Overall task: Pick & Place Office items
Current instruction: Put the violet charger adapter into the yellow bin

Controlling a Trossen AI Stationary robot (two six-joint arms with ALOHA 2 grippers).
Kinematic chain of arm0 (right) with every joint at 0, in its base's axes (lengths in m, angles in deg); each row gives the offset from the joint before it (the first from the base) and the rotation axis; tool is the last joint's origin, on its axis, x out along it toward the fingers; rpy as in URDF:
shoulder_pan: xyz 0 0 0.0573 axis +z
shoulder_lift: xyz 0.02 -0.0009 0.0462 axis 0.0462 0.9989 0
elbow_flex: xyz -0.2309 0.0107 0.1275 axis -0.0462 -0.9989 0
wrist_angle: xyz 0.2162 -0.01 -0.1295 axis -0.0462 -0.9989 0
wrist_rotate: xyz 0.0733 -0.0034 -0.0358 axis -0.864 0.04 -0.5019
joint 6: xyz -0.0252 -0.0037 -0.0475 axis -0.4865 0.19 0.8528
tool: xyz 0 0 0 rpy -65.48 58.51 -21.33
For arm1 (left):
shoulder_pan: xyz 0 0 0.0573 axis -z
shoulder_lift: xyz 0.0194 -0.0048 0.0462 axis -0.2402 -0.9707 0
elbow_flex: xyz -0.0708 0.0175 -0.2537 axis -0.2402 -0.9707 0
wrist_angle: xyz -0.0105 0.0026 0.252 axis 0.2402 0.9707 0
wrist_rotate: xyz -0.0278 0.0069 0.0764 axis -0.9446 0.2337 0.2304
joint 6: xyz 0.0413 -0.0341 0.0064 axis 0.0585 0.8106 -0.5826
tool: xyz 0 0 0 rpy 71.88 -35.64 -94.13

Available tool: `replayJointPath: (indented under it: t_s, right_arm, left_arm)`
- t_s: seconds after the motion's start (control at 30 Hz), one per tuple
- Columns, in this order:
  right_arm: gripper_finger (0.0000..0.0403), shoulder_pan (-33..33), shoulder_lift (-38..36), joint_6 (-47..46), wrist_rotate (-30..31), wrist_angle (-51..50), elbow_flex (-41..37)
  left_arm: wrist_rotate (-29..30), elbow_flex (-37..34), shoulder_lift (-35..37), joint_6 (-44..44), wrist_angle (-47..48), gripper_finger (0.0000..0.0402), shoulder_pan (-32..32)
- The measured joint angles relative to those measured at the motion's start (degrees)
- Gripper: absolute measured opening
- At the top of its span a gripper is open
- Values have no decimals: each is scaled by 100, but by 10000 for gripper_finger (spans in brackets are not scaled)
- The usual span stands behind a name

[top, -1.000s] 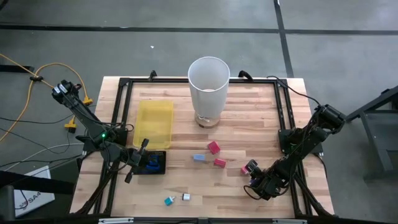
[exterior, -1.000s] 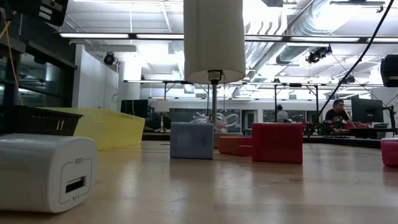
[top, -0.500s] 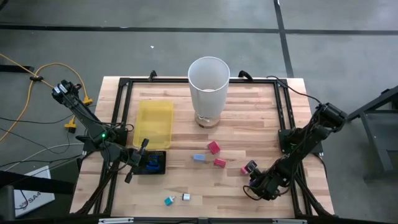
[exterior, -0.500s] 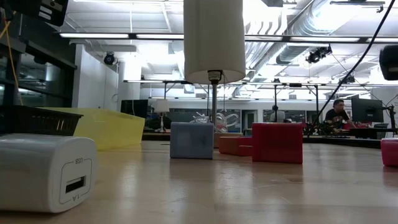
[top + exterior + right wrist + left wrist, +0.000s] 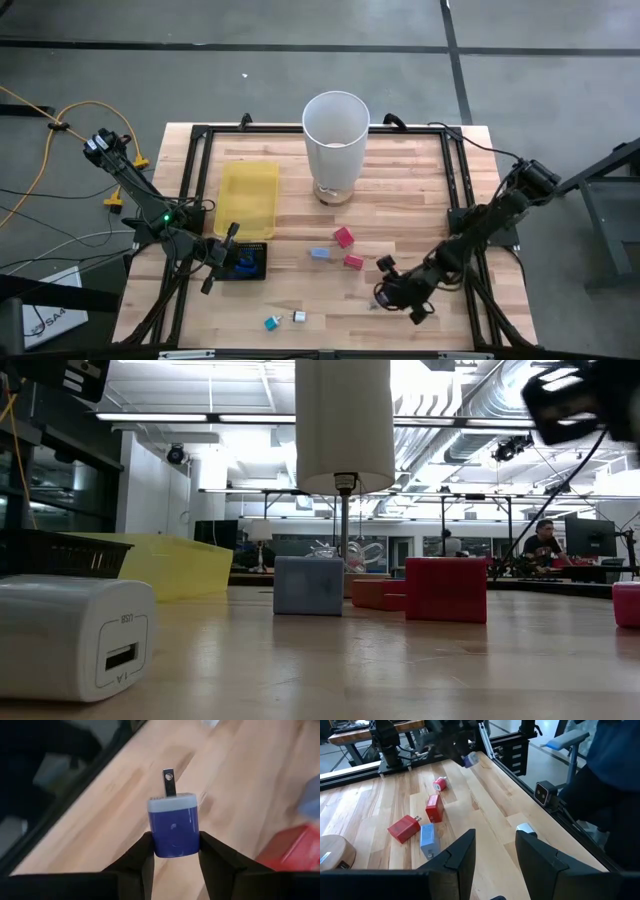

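Right pincer (image 5: 172,851) grips a purple charger (image 5: 173,826), prong visible only wrist-side.

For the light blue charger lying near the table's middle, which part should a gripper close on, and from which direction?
Probably from above, closing on the two long flat sides of the light blue charger. It lies flat on the wood, a small box with parallel faces. The red charger and another red one sit close on its right, apart from it, so keep the fingers off that side. The prongs look too thin to hold.

Chargers on the tabletop (image 5: 400,670)
White charger (image 5: 75,637) nearest; grey-blue (image 5: 308,585) and red blocks (image 5: 446,589) beyond, in front of the white lamp (image 5: 345,422).
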Motion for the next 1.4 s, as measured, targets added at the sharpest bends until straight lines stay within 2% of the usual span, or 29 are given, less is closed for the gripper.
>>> replayJointPath:
  t_s: [0.53,0.97,1.23,1.4]
  right_arm:
    - [118,-1004,0,938,96,3386,0]
    - [117,-1693,83,1085,232,3973,0]
    - [116,-2155,689,1113,-72,5048,34]
    - [119,-2240,1268,1281,-76,5033,619]
  left_arm:
    - [-6,0,0,0,0,133,-1]
    - [-31,0,1,0,0,133,-2]
    - [-26,0,1,0,-16,133,-1]
    - [-24,0,-1,0,-26,133,-2]
